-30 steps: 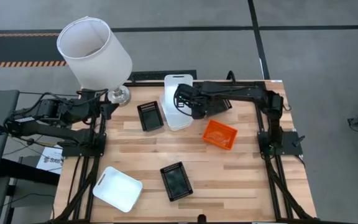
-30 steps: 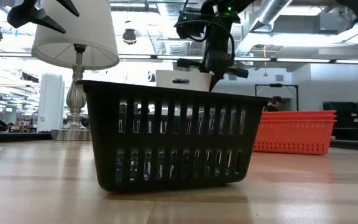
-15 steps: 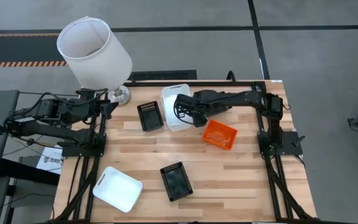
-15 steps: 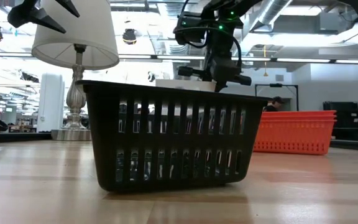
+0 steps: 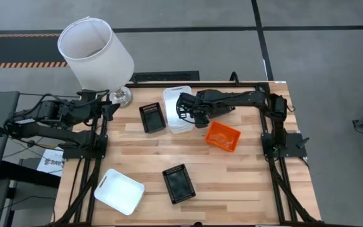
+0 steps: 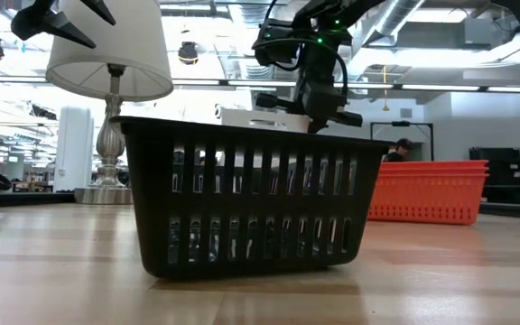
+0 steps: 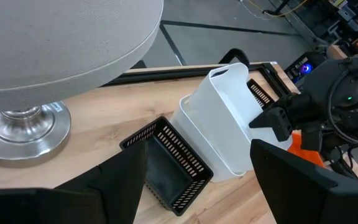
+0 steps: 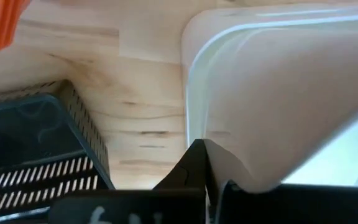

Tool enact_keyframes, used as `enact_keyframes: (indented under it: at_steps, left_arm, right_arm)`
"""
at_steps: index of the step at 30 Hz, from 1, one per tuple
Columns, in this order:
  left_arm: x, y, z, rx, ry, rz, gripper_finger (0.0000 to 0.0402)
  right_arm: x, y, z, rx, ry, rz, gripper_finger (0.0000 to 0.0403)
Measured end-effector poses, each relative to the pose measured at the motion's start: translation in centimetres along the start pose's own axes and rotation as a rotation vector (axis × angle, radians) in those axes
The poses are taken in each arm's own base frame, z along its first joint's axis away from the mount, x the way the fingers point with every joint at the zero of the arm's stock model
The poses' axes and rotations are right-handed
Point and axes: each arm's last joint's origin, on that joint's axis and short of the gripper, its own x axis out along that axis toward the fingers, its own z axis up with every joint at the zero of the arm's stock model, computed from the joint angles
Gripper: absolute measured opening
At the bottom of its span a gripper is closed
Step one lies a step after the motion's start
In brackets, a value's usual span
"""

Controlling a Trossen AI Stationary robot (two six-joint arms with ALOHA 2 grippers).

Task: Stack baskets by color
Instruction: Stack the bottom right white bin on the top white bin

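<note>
Fingers (image 8: 199, 163) of the right arm pinch the white basket's (image 5: 178, 107) rim between them.

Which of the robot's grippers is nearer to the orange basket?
The right gripper: it grips a white basket just beside the orange basket. The left gripper waits across the table by the lamp base.

lamp shade (image 6: 108, 50) top cut off, white basket (image 6: 253, 119) mostly hidden behind black basket (image 6: 246, 208)

Black basket (image 6: 246, 199) foremost; right gripper (image 6: 312, 116) seemingly pinching white basket (image 6: 258, 118).
</note>
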Motion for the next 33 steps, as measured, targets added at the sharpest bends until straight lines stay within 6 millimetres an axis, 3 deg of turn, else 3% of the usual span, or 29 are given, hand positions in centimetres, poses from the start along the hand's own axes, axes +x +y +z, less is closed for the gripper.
enact_keyframes:
  at_steps: [16, 27, 33]
  left_arm:
    - [0.0, 0.0, 0.0, 0.000, 0.001, 0.000, 0.0272]
    - [0.0, 0.0, 0.0, 0.000, 0.003, -0.002, 0.0272]
    - [0.0, 0.0, 0.0, 0.000, 0.002, -0.001, 0.0272]
  right_arm:
    - [0.3, 0.7, -1.7, 0.147, -0.044, -0.031, 0.0077]
    - [0.3, 0.1, -1.9, 0.267, -0.055, -0.095, 0.0179]
    - [-0.6, -0.3, -2.5, 0.496, -0.007, -0.133, 0.0220]
